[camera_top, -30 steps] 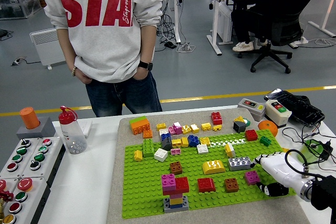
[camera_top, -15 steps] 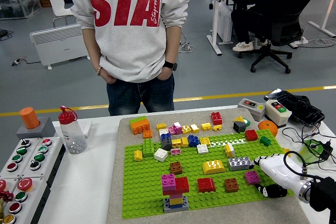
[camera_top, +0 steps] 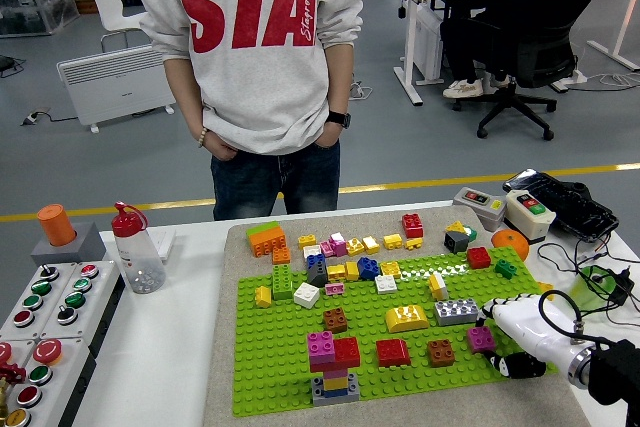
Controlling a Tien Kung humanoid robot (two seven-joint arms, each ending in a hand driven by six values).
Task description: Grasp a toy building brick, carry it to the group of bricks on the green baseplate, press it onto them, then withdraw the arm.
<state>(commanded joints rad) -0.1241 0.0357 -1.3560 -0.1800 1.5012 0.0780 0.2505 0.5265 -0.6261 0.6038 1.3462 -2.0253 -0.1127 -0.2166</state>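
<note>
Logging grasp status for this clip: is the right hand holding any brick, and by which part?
Nothing is held. The right hand sits at the baseplate's right edge beside the magenta brick, fingers not closed around it.

White table (camera_top: 180,347), grey mat (camera_top: 222,387) on its middle bearing the green baseplate (camera_top: 270,372), bottle (camera_top: 135,249) and orange-capped block (camera_top: 62,235) at left, button panel (camera_top: 45,322) at near left, switch boxes (camera_top: 505,209) and black keyboard (camera_top: 560,202) at far right
</note>
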